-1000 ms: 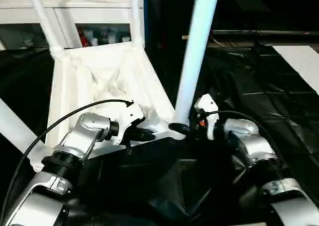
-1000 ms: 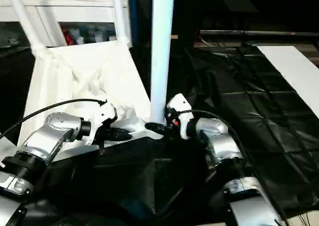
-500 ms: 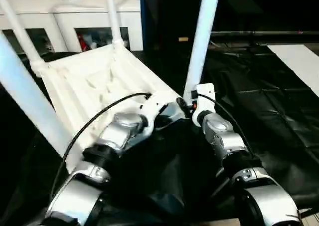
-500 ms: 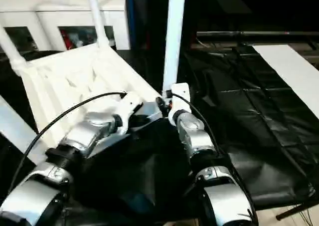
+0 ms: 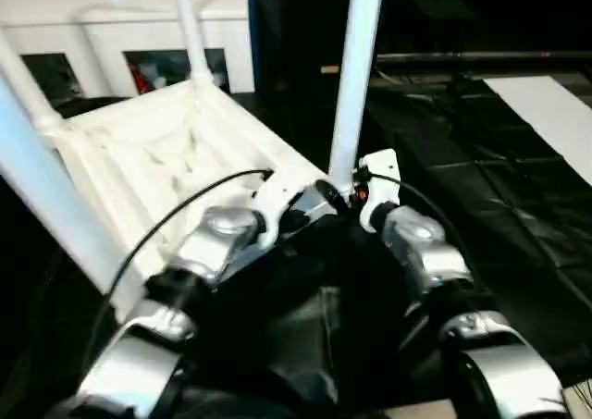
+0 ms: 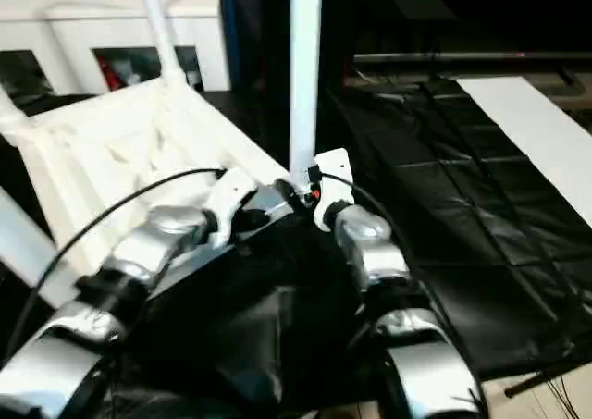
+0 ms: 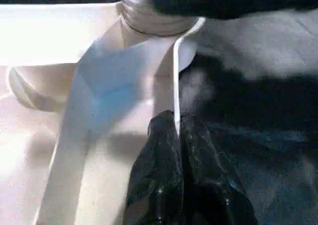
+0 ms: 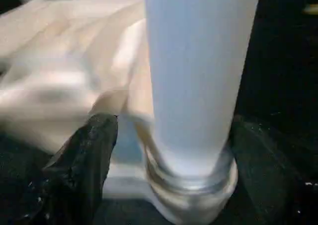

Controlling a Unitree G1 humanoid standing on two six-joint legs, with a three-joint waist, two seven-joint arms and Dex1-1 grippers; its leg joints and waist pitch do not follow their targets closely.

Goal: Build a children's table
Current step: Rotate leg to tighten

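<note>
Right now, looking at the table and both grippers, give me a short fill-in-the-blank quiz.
1. The table top lies with its ribbed underside facing ____.
2. The left gripper is shut on a thin ____ of the top.
3. The right gripper's fingers stand either side of a ____, open.
4. That leg sits in a ____ socket.

Missing words: up; edge; leg; corner

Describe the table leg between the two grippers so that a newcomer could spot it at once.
Find the upturned white table top on the black sheet. At its near right corner, one white leg rises from its socket. Unlike the other legs, it stands between the right gripper fingers.
</note>
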